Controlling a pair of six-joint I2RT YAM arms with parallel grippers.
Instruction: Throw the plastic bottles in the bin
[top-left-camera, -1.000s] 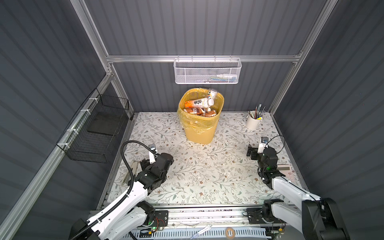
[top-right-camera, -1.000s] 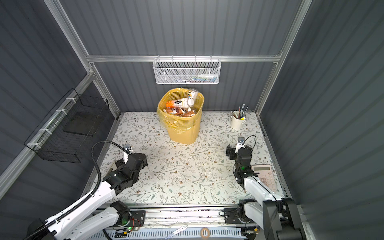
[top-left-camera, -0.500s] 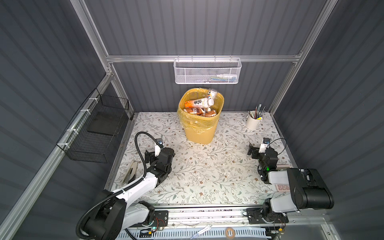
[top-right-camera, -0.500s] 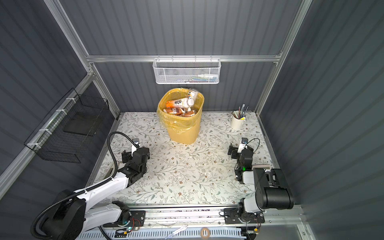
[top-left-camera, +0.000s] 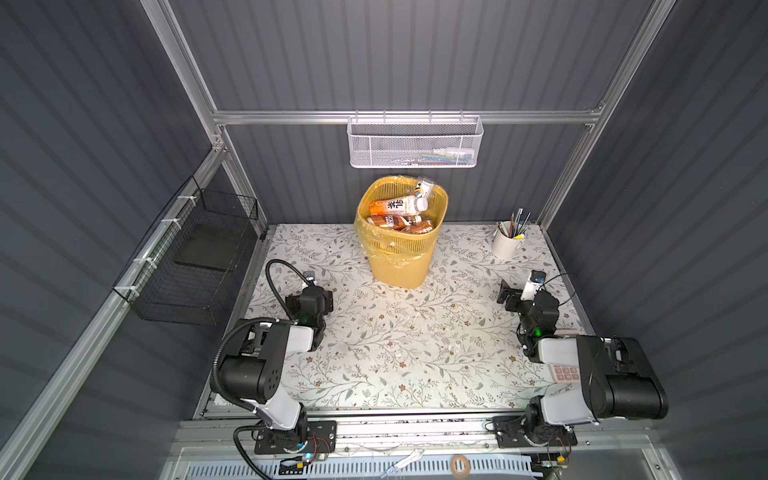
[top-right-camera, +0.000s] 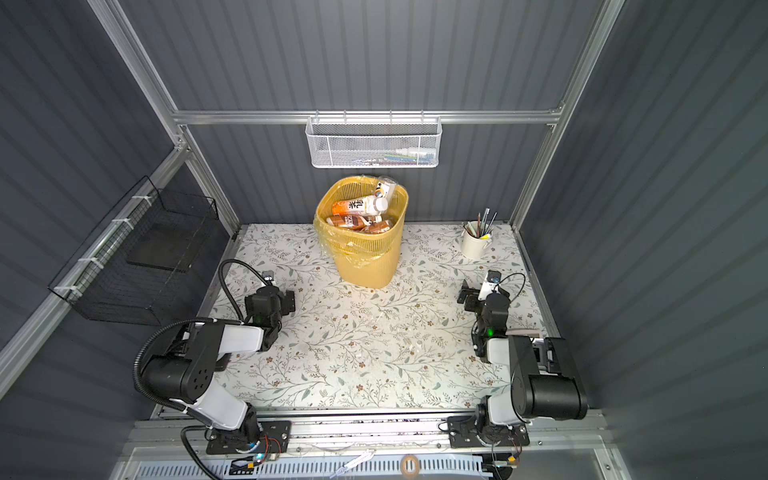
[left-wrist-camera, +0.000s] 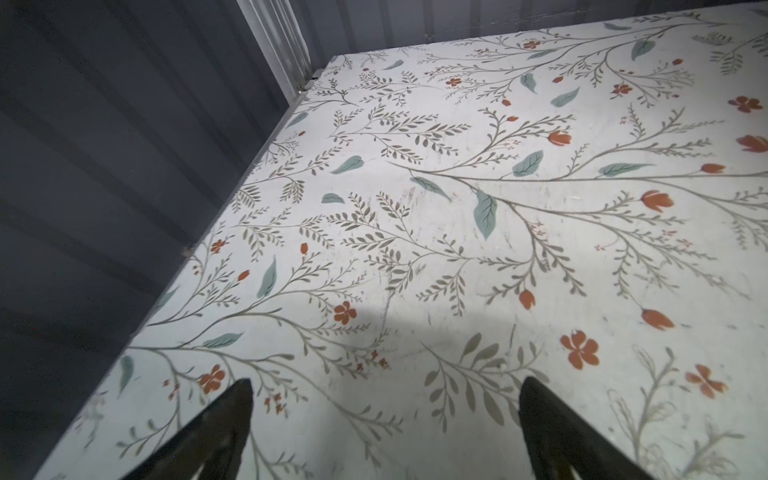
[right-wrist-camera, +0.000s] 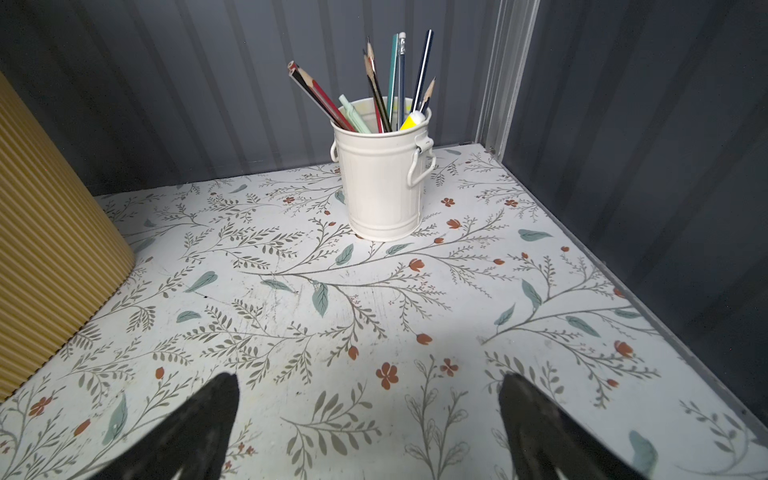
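The yellow lattice bin (top-left-camera: 401, 253) (top-right-camera: 365, 259) stands at the back middle of the floral table, lined with a clear bag. Several plastic bottles (top-left-camera: 397, 205) (top-right-camera: 359, 206) with orange and brown labels lie piled inside it up to the rim. My left gripper (top-left-camera: 309, 297) (top-right-camera: 270, 298) (left-wrist-camera: 386, 384) hangs low over the table's left side, open, with only bare tabletop between its fingers. My right gripper (top-left-camera: 523, 297) (top-right-camera: 478, 297) (right-wrist-camera: 369, 378) is low on the right side, open and empty. The bin's ribbed wall (right-wrist-camera: 50, 249) shows in the right wrist view.
A white cup of pens (top-left-camera: 507, 246) (top-right-camera: 476, 246) (right-wrist-camera: 384, 187) stands at the back right corner. On the back wall above the bin hangs a white mesh basket (top-left-camera: 415, 143). A black wire basket (top-left-camera: 195, 266) hangs on the left wall. A pink keypad (top-left-camera: 565, 372) lies under the right arm.
Both arms have folded back over their bases, with their big links now raised near the front rail. Both grippers have shifted slightly toward the back and remain open.
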